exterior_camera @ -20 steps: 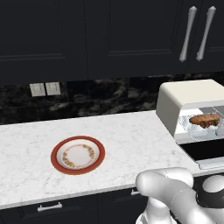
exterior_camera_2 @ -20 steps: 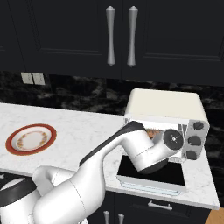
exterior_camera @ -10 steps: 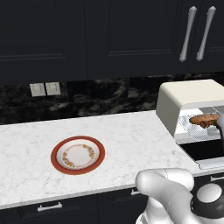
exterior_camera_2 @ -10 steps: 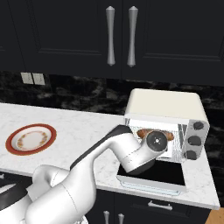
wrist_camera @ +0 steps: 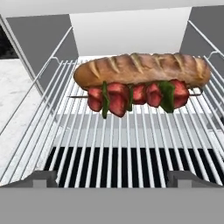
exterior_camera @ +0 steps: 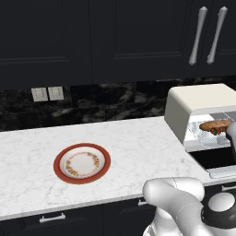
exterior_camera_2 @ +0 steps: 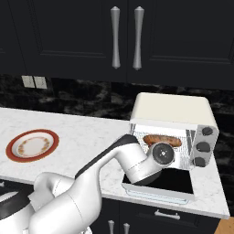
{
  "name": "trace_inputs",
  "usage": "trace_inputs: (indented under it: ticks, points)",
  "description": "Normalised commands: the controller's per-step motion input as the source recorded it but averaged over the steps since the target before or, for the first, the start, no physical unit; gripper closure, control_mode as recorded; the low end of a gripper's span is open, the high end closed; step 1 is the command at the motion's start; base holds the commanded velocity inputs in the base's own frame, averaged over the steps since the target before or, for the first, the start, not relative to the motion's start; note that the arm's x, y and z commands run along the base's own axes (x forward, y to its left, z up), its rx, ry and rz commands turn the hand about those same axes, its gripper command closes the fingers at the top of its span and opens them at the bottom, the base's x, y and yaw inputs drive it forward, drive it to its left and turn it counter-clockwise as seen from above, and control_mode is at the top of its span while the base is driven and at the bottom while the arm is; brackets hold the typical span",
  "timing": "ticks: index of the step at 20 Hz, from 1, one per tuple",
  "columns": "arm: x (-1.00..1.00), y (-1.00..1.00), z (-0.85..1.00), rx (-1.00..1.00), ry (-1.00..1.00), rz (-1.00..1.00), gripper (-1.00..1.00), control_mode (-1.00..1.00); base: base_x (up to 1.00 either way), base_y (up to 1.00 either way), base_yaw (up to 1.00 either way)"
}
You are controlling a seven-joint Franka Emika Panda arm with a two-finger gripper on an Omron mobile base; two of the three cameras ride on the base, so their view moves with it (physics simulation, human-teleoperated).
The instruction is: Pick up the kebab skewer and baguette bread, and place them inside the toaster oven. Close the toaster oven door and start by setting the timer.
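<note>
Claw point(wrist_camera: 112, 181): two dark fingertips spread wide apart, nothing between them, held at the mouth of the toaster oven point(exterior_camera_2: 171, 114) and facing into it.

Wire rack point(wrist_camera: 131, 144): directly ahead of the claw, running from the fingertips to the back wall of the cavity.

Kebab skewer point(wrist_camera: 133, 97): lying crosswise on the rack, ahead of the claw and clear of both fingertips; red chunks with dark green pieces on a thin stick.

Baguette bread point(wrist_camera: 142, 68): golden-brown scored loaf, just beyond the skewer and touching it along its length, also crosswise on the rack.

Toaster oven door point(exterior_camera_2: 160, 185): dark glass panel folded down flat, below the claw, over the surface point(exterior_camera: 138, 143).

Plate point(exterior_camera: 82, 163): red-rimmed, well apart from the claw, far to its left on the white marble surface.

Upper cabinets point(exterior_camera_2: 68, 36): black, with silver handles, above and behind the claw.
</note>
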Motion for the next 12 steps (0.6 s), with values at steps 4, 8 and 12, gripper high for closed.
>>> trace_inputs:
  ticks: [4,8,12]
  points:
    - [0.0,-0.06,-0.26,0.0,0.0,0.02,-1.0,-1.0,0.0,0.0,0.0]
    - [0.0,-0.05,-0.26,0.0,-0.02,0.02,-1.0,-1.0,0.0,0.0,0.0]
    - [0.0,-0.01,-0.22,0.0,-0.02,0.01,-1.0,-1.0,0.0,0.0,0.0]
